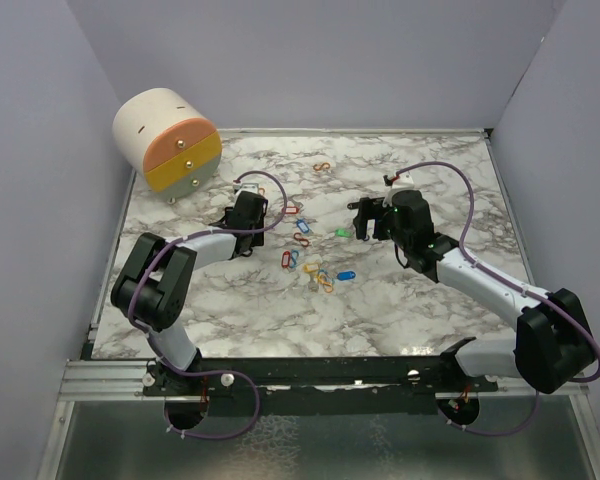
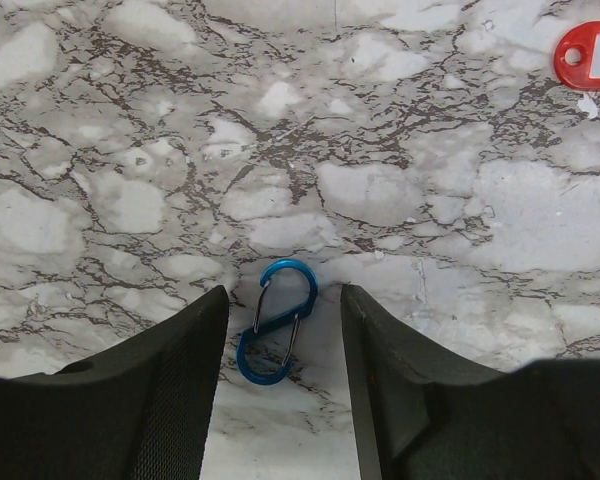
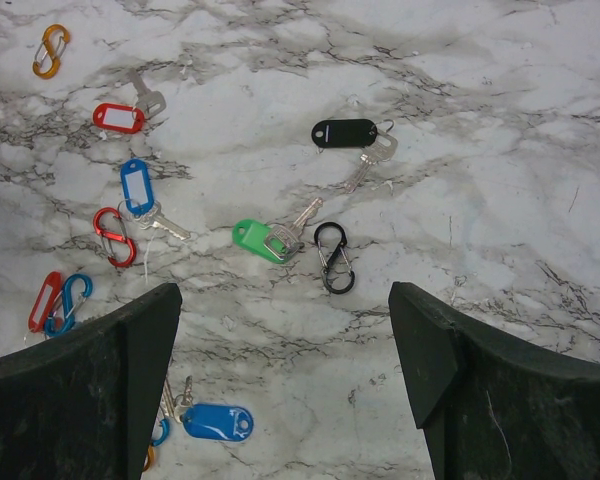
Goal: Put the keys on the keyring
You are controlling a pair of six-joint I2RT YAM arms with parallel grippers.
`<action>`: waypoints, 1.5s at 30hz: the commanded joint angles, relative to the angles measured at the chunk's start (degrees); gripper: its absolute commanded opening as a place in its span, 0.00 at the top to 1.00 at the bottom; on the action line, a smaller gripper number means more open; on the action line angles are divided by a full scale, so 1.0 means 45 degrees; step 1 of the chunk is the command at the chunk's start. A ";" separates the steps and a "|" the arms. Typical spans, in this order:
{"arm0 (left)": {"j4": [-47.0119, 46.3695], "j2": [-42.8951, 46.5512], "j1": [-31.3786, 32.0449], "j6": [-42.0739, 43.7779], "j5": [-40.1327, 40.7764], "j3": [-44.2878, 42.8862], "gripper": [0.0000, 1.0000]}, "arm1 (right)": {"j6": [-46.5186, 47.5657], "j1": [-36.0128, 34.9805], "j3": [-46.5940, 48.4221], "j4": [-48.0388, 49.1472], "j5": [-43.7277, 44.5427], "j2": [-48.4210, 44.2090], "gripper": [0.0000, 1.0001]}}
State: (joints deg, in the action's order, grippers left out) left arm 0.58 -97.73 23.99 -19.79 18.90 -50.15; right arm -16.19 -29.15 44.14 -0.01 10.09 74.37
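Note:
Small keys with plastic tags lie scattered mid-table (image 1: 305,255). In the right wrist view I see a green-tagged key (image 3: 260,240), a black S-clip keyring (image 3: 334,258), a black-tagged key (image 3: 345,132), blue tags (image 3: 218,421), a red tag (image 3: 118,117) and a red clip (image 3: 113,236). My right gripper (image 3: 282,292) is open and empty, hovering just short of the green key and black clip. My left gripper (image 2: 283,295) is open, low over the table, with a blue S-clip keyring (image 2: 275,322) lying between its fingers, untouched. A red tag (image 2: 590,55) lies ahead on its right.
A round cream-and-orange drawer unit (image 1: 167,140) stands at the back left corner. An orange clip (image 1: 321,166) lies toward the back middle. Walls close the table at back and sides. The left gripper (image 1: 245,213) and right gripper (image 1: 364,218) flank the key pile.

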 commanded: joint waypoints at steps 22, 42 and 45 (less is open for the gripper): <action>0.0878 0.0527 -0.0277 -0.0153 -0.0689 0.0973 0.52 | 0.0111 -0.0046 -0.0114 -0.0210 0.0330 -0.0366 0.14; 0.0671 0.0694 -0.0384 -0.0166 -0.0937 0.0996 1.00 | 0.0106 -0.0046 -0.0096 -0.0261 0.0396 -0.0270 0.14; 0.0628 0.0746 -0.0387 -0.0154 -0.0919 0.0996 1.00 | 0.0104 -0.0046 -0.0063 -0.0251 0.0376 -0.0228 0.14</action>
State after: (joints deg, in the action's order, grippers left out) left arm 0.56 -95.02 22.72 -20.86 15.81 -47.31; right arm -16.19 -29.15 44.12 -0.05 10.17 73.82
